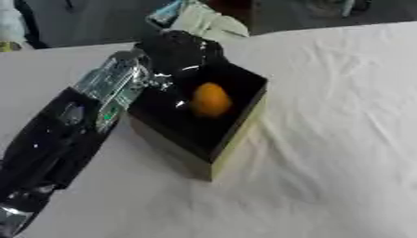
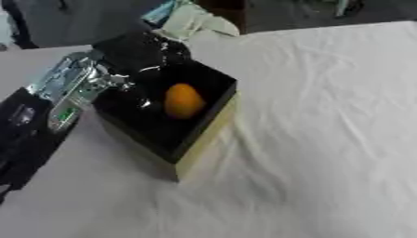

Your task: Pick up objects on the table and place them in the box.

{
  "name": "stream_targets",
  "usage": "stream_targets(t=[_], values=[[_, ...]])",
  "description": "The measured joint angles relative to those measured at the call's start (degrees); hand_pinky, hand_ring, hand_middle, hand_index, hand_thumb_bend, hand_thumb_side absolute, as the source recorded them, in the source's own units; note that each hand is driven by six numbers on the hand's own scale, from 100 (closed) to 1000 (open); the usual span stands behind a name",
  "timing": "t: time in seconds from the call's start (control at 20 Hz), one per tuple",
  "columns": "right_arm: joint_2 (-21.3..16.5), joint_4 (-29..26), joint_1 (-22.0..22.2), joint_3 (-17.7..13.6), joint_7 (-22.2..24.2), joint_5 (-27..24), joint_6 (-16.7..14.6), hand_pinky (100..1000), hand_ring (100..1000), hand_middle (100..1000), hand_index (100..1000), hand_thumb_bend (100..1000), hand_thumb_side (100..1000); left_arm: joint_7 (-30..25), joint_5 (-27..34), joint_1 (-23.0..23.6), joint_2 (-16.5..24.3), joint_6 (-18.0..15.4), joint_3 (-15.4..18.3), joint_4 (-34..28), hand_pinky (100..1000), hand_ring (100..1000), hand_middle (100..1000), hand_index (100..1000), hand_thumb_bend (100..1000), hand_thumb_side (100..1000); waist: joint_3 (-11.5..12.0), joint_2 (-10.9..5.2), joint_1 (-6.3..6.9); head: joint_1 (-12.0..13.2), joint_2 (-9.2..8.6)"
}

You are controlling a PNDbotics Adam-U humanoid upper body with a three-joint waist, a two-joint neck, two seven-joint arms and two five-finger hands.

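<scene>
1 orange object (image 1: 211, 99), oval and smooth, lies inside the box (image 1: 236, 137), on its dark floor near the middle. I see the box standing on the white tablecloth (image 1: 326, 139), black inside with pale tan outer walls, one corner turned toward me. My left arm (image 1: 57, 139) comes in from the lower left, and my left hand (image 1: 181, 49) sits over the far left corner of the box, right at its rim. It reads as a dark glossy shape, and I cannot tell whether its fingers are spread or curled. My right hand shows in neither view.
</scene>
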Motion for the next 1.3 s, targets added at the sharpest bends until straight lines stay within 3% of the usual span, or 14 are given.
stream_targets(t=[0.1,0.4,0.65,0.7,0.8,1.05,1.3], values=[[0.0,0.0,0.0,0.0,0.0,0.0,0.0,770,748,719,860,293,1000,1.4,1.8,0.3,0.3,1.4,1.2,-1.3,618,724,812,865,535,211,0.1,-0.03,0.0,-0.2,-0.03],[0.0,0.0,0.1,-0.1,-0.3,0.0,0.0,770,748,719,859,293,1000,7.3,12.9,2.2,4.9,6.7,6.4,-7.3,651,750,846,884,241,526,0.5,-0.38,0.32,-1.2,0.07],[-0.3,0.0,0.1,-0.3,-0.6,0.1,-0.1,769,748,719,860,292,1000,12.1,21.1,5.0,10.1,9.6,11.9,-11.9,632,736,835,864,148,624,1.0,-0.52,0.5,-2.0,0.37],[-0.5,0.0,0.1,-0.4,-0.6,0.2,-0.1,769,748,719,860,292,1000,13.5,22.7,5.7,10.8,10.2,13.1,-12.7,630,734,833,860,146,625,1.1,-0.52,0.49,-2.1,0.55],[-0.6,0.0,0.1,-0.4,-0.8,0.2,-0.2,769,748,719,859,293,1000,16.7,25.9,7.0,11.9,11.5,15.4,-14.2,608,711,814,841,146,735,1.3,-0.52,0.46,-2.3,0.68],[-0.6,0.0,0.0,-0.8,-1.0,0.4,-0.3,768,748,719,859,293,1000,27.4,33.5,10.9,12.7,13.0,19.9,-17.4,622,687,790,820,196,834,1.6,-0.52,-0.08,-2.4,1.11],[-0.7,0.0,0.0,-0.9,-1.3,0.6,-0.5,767,748,719,858,299,1000,36.3,40.2,15.9,12.1,11.9,23.7,-19.0,622,670,774,795,223,834,1.7,-0.3,-0.54,-2.1,1.57]])
